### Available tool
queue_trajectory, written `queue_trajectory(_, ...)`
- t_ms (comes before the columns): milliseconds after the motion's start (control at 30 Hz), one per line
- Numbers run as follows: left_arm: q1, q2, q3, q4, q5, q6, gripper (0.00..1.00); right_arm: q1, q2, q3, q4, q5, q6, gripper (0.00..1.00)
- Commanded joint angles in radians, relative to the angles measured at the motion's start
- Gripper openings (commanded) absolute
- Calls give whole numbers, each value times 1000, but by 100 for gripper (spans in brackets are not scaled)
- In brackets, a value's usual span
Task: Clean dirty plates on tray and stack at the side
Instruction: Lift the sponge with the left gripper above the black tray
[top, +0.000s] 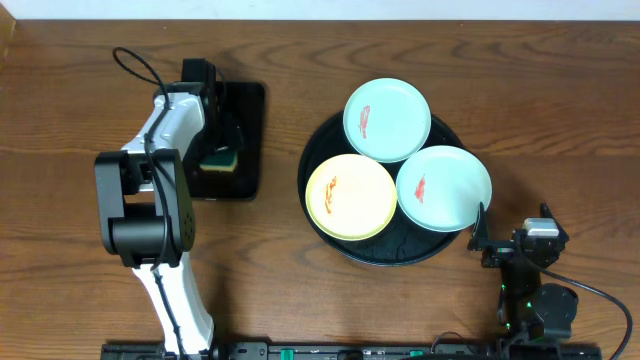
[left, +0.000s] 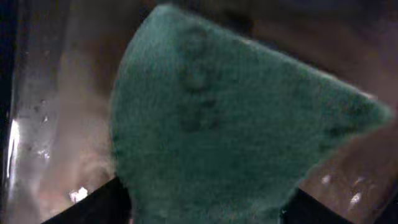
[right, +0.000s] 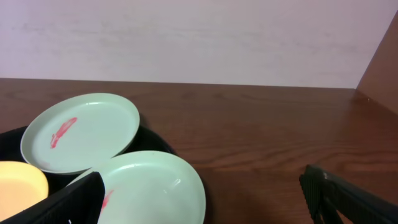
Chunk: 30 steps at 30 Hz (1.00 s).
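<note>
Overhead gives us the full layout. The tray (top: 400, 256) sits right of the table's (top: 80, 80) middle and holds three plates set close together. The far mint plate (top: 387, 120) hangs over the tray's far rim, and the yellow plate (top: 350, 197) lies at its left side. The near mint plate (top: 444, 188) hangs over the right rim. Each carries a red-orange smear (top: 364, 120).

Only overhead shows the small tray (top: 252, 130) near the table's left side, with the left gripper (top: 224, 138) over it at a sponge (left: 217, 124).

The left wrist view is filled by the sponge's green face, with dark fingers (left: 93, 205) at the bottom corners. We cannot tell whether they grip it or just stand around it.

The right wrist view shows the right gripper (right: 200, 186) wide and holding nothing, raised at the table's near right edge beside the near mint plate. This view cuts off most of the yellow plate.

The table is dark brown wood grain. A pale wall (right: 186, 37) behind its far edge shows from the right wrist and, as a thin strip, in overhead.
</note>
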Motion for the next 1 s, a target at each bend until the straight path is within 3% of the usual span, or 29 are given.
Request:
queue_trajectory(0, 0, -20, -17, 22, -8, 5, 63, 0, -5, -1, -5, 6, -12, 99)
queue_trajectory(333, 0, -20, -17, 64, -9, 5, 31, 0, -5, -1, -5, 6, -12, 99)
queue_trajectory(400, 0, -20, -17, 65, -9, 5, 12, 0, -5, -1, -5, 6, -12, 99)
queue_trajectory(433, 0, -21, -16, 64, -9, 5, 8, 0, -5, -1, -5, 6, -12, 99)
queue_trajectory(567, 0, -22, -6, 33, -8, 5, 8, 0, -5, -1, -5, 6, -12, 99)
queue_trajectory(600, 0, -23, -6, 30, -8, 5, 10, 0, -5, -1, -5, 6, -12, 99)
queue_trajectory(633, 0, -23, -6, 27, -8, 5, 30, 0, -5, -1, -5, 6, -12, 99)
queue_trajectory(667, 0, -23, -6, 26, -9, 5, 56, 0, -5, -1, -5, 6, -12, 99)
queue_trajectory(700, 0, -23, -6, 26, -8, 5, 73, 0, -5, -1, -5, 6, -12, 99)
queue_trajectory(733, 0, -23, -6, 26, -9, 5, 82, 0, -5, -1, -5, 6, -12, 99)
queue_trajectory(967, 0, -22, -11, 66, -9, 30, 84, 0, -5, -1, -5, 6, -12, 99)
